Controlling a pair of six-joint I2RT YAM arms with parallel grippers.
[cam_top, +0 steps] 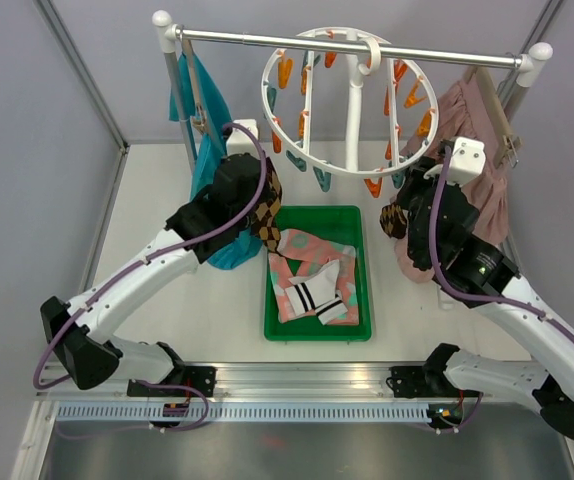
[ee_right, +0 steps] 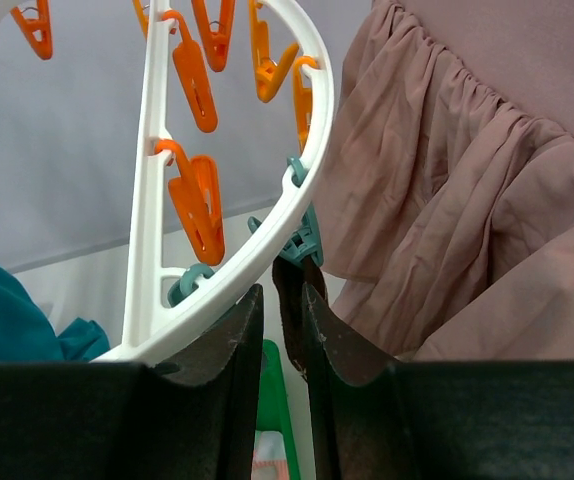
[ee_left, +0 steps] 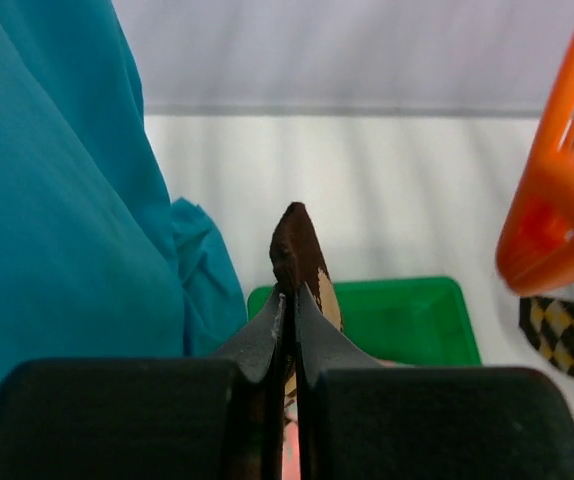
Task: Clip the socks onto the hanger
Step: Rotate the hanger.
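Beneath the hanger (cam_top: pixel 354 110), both arms of a 2-arm robot work at its rim. Right of the hanger's centre post, the right pincer (ee_right: pixel 282 292) is partly closed on the dark edge of an argyle sock (ee_right: pixel 289 300), whose tip sits just under a teal clip (ee_right: pixel 302 240) on the rim's lower right. Left of the post, the left pincer (ee_left: pixel 292 295) is clamped fully shut on a second argyle sock (ee_left: pixel 297 245), near the rim's left side and beside the teal garment (ee_left: pixel 57 180). More socks (cam_top: pixel 312 275) lie in the green tray (cam_top: pixel 319 332) on the table (cam_top: pixel 147 200) below the hanger. The step in hand appears to be feeding the right-hand sock into that teal clip. Doing it well likely means driving the fabric straight up along the clip's mouth, with only a short stub of sock above the fingertips (ee_right: pixel 319 320) so it does not fold over. Because the hanger hangs free from the rail (cam_top: pixel 237 37) by its hook, a sideways shove would probably swing it away; a slow, vertical push suits better. Whether the clip's mouth faces the sock squarely cannot be told from the wrist view.
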